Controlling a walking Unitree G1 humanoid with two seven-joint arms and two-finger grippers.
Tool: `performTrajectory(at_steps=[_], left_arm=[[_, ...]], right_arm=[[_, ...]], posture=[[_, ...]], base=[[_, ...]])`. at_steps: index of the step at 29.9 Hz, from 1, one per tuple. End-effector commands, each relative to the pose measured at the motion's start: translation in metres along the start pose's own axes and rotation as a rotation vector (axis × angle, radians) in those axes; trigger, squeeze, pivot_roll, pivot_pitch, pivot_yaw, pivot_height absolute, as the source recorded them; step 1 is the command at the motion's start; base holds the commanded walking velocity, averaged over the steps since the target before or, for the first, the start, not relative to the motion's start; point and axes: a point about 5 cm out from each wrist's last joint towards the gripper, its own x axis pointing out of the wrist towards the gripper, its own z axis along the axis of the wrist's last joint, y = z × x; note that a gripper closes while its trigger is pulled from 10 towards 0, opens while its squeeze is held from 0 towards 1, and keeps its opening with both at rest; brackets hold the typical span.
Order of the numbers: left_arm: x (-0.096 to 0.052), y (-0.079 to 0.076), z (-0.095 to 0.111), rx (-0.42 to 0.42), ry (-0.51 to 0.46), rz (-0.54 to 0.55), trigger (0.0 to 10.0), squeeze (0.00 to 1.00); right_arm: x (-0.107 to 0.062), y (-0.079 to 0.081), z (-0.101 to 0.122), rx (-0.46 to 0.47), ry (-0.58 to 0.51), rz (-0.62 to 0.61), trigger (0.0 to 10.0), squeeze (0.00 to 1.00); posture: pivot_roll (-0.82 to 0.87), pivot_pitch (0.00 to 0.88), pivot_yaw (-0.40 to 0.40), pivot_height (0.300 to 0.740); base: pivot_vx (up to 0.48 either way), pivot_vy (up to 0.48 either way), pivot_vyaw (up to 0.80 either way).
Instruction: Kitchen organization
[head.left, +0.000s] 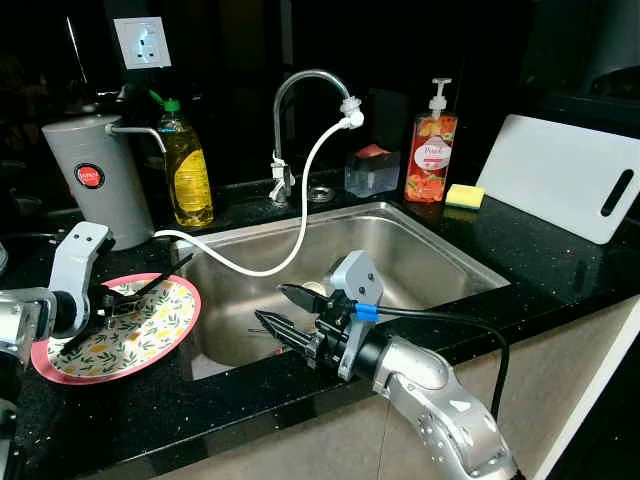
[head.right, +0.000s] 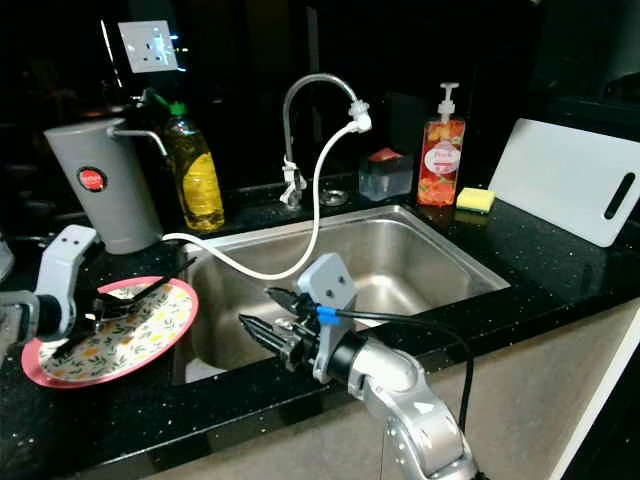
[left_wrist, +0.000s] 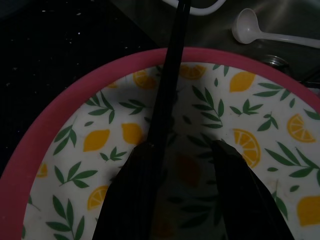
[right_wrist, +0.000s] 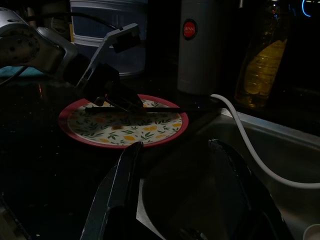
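Pink-rimmed plate (head.left: 150, 335) under left gripper (head.left: 125, 300), fingers parted.

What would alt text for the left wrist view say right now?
The left gripper, fingers apart, hovers over a pink-rimmed plate printed with lemons and leaves, a thin black stick running along one finger. Beyond the plate's edge a white ladle lies in the sink.

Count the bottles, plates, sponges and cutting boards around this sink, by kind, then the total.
Bottles: 2, the yellow dish soap bottle and the red pump bottle
Plates: 1, the lemon plate
Sponges: 1, the yellow sponge
Cutting boards: 1, the white cutting board
Total: 5
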Motion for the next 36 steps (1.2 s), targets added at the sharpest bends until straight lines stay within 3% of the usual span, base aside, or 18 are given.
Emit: performTrajectory(at_steps=[1,9,22,27,33,36], left_arm=[[0.007,-0.005,-0.009,-0.011,0.038,-0.011,10.0,0.0],[0.007,-0.004,-0.009,-0.024,0.032,0.0,10.0,0.0],[0.011,-0.017,-0.009,-0.037,0.015,-0.017,10.0,0.0],[0.012,-0.032,-0.003,-0.041,-0.019,-0.064,10.0,0.0],[0.01,-0.038,0.003,-0.054,-0.057,-0.069,10.0,0.0],[0.01,-0.044,0.003,0.027,-0.05,-0.016,10.0,0.0]], right_arm=[[0.0,0.0,0.002,0.006,-0.008,0.001,10.0,0.0],[-0.001,-0.001,0.002,0.005,-0.006,-0.005,10.0,0.0],[-0.002,0.0,0.002,0.008,-0.009,-0.009,10.0,0.0],[-0.001,0.0,0.004,0.007,-0.015,-0.002,10.0,0.0],[-0.001,0.0,0.004,0.009,-0.015,0.001,10.0,0.0],[-0.001,0.001,0.004,0.012,-0.013,0.007,10.0,0.0]], posture=[[-0.02,0.0,0.063,0.74],[-0.02,0.0,0.064,0.74],[0.0,0.0,0.069,0.74],[0.0,0.0,0.062,0.74],[0.0,0.0,0.06,0.74],[0.01,0.0,0.055,0.74]], base=[[0.0,0.0,0.0],[0.0,0.0,0.0],[0.0,0.0,0.0],[0.0,0.0,0.0],[0.0,0.0,0.0],[0.0,0.0,0.0]])
